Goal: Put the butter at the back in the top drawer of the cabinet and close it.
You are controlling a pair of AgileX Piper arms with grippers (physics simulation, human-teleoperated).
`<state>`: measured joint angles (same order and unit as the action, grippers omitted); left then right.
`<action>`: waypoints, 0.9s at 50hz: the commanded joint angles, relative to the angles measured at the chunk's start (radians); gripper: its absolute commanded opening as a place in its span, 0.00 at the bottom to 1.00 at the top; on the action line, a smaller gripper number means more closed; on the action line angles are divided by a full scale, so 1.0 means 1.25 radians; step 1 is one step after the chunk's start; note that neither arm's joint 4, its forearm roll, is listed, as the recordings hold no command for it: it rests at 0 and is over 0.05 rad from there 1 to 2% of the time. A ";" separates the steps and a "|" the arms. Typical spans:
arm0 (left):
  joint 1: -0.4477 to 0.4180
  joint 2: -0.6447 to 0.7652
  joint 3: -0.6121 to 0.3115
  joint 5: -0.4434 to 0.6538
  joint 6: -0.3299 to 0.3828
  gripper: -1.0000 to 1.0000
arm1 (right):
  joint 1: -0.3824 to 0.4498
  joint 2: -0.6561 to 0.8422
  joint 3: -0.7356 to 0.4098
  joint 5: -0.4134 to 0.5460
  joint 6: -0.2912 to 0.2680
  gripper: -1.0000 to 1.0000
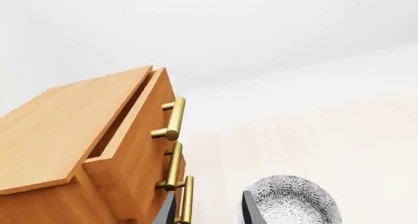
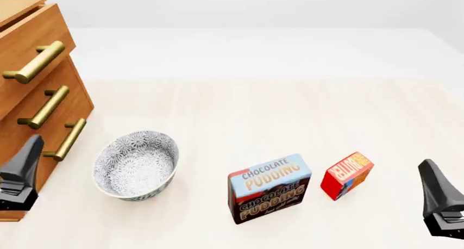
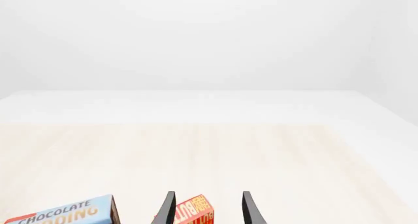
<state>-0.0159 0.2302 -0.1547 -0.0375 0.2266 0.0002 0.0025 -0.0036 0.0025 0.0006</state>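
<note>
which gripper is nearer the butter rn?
Right. The right gripper sits just to the right of the butter, which shows between its fingers in the right wrist view. The left gripper is far across the table by the cabinet, beyond the bowl.

1. The cabinet (image 2: 29, 91) is cut by the front view's left edge.
2. The inside of the top drawer (image 1: 134, 131) shows only partly.
3. Beside the cabinet, the left gripper (image 2: 20, 175) shows only partly.
4. The butter (image 3: 195, 212) is cut by the right wrist view's edge.
</note>
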 commanded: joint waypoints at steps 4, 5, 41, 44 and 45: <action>-0.096 0.151 -0.242 0.122 0.417 1.00 | 0.000 0.000 0.000 0.000 0.000 1.00; -0.097 0.151 -0.244 0.123 0.421 1.00 | 0.000 0.000 0.000 0.000 0.000 1.00; -0.089 0.238 -0.271 0.111 0.581 1.00 | 0.000 0.000 0.000 0.000 0.000 1.00; -0.092 0.243 -0.270 0.102 0.596 1.00 | 0.000 0.000 0.000 0.000 0.000 1.00; -0.092 0.245 -0.267 0.098 0.603 1.00 | 0.000 0.000 0.000 0.000 0.000 1.00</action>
<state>-0.1308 0.5121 -0.4886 0.1019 0.9224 0.0002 0.0023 -0.0036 0.0026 0.0006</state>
